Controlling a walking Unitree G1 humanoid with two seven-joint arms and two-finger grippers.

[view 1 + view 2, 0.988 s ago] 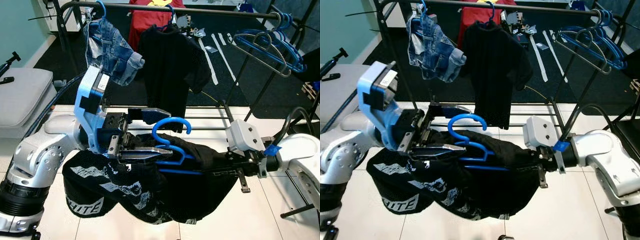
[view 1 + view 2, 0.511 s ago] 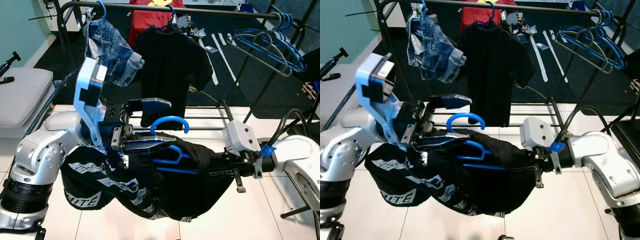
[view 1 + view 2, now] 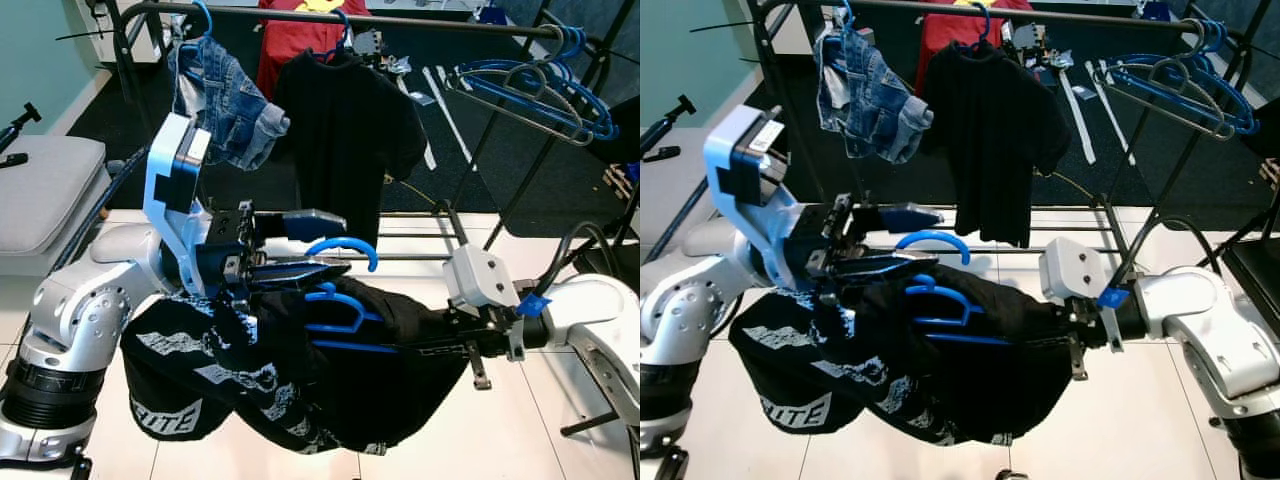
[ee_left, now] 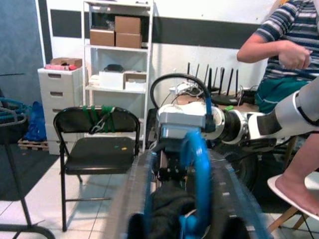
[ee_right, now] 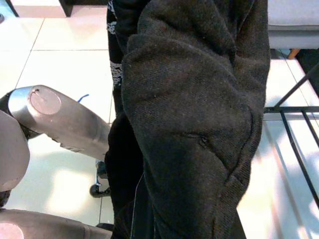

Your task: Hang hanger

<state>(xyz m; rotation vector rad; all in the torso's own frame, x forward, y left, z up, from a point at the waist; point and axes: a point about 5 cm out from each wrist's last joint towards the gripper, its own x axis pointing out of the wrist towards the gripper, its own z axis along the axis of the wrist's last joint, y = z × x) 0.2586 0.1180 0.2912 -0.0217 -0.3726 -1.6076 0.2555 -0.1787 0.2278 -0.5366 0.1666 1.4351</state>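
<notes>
In the left eye view, your left gripper (image 3: 300, 268) is in front of the rack (image 3: 330, 17). Its fingers are open around the hook of the blue hanger (image 3: 335, 300). The hanger's hook curls out past the fingertips. A black shirt (image 3: 290, 370) with white print hangs from the hanger and sags low over the white floor (image 3: 520, 420). Your right gripper (image 3: 440, 330) holds the other end of the shirt. Its fingers are buried in the cloth, so you cannot tell how open they are.

On the rack's bar hang jeans (image 3: 225, 100), a black tee (image 3: 345, 130) and some empty hangers (image 3: 535, 90).

In the left wrist view, the hanger's blue hook (image 4: 199, 179) sits between your blurry fingers (image 4: 130, 199), and a person (image 4: 284, 55) sits behind.

In the right wrist view, the black cloth (image 5: 194, 124) is right up close.
</notes>
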